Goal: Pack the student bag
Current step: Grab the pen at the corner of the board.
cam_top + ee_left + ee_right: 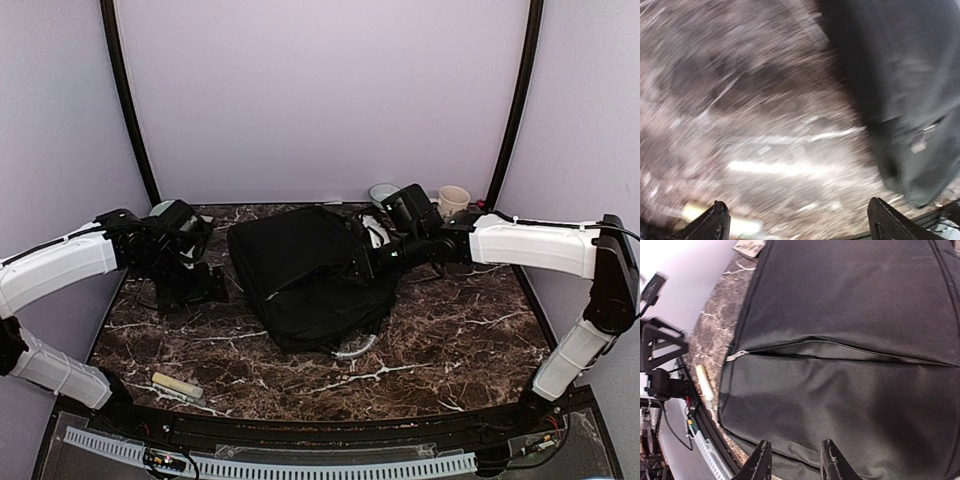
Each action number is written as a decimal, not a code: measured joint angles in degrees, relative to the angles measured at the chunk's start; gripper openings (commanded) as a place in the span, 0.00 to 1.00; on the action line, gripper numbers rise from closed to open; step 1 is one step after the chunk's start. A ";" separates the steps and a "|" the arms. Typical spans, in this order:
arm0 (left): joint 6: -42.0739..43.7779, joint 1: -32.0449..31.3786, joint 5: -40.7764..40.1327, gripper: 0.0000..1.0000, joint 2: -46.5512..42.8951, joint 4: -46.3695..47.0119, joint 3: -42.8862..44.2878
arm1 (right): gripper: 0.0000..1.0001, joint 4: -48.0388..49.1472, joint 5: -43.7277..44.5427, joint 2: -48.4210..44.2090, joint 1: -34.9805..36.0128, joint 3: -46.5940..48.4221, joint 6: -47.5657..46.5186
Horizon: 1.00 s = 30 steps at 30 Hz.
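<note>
Near edge, 7 o'clock: beige stick lying loose on the marble table, well apart from everything else.
Centre: student bag lying flat, grey handle poking out at its 5 o'clock.
Left gripper at the bag's 9 o'clock, jaws wide, nothing in them. Its wrist view is smeared, but it's clear of the table.
Right gripper at the bag's 3 o'clock, over the fabric, jaws part-way apart, nothing pinched.
Zip seam gapes a little. My read: the pocket is already open. One arm pins the flap, the other goes for the stick next.
Far edge, 1 o'clock: bowl, mug.
</note>
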 measured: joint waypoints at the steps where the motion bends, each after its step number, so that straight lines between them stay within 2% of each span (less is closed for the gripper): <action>1: -1.49 0.13 -1.42 0.99 -1.16 -3.26 -0.46 | 0.35 -0.90 0.66 0.00 0.15 0.35 -0.04; 5: -7.15 1.49 -0.96 0.97 -5.16 -8.35 -6.54 | 0.35 -3.52 2.08 0.52 0.24 2.38 -0.07; 12: -17.44 7.65 5.99 0.92 -13.94 -8.37 -23.37 | 0.35 -5.22 3.82 1.68 0.46 5.33 0.07; 16: -21.35 11.17 8.46 0.88 -19.89 -6.03 -28.26 | 0.35 -5.20 4.04 1.60 0.59 4.83 0.98; 22: -24.90 12.28 10.54 0.79 -20.57 -0.72 -32.44 | 0.35 -5.70 4.46 1.57 0.59 4.26 1.51; 30: -25.51 12.39 10.16 0.77 -15.69 3.32 -32.54 | 0.34 -7.15 4.66 1.57 0.59 4.28 1.66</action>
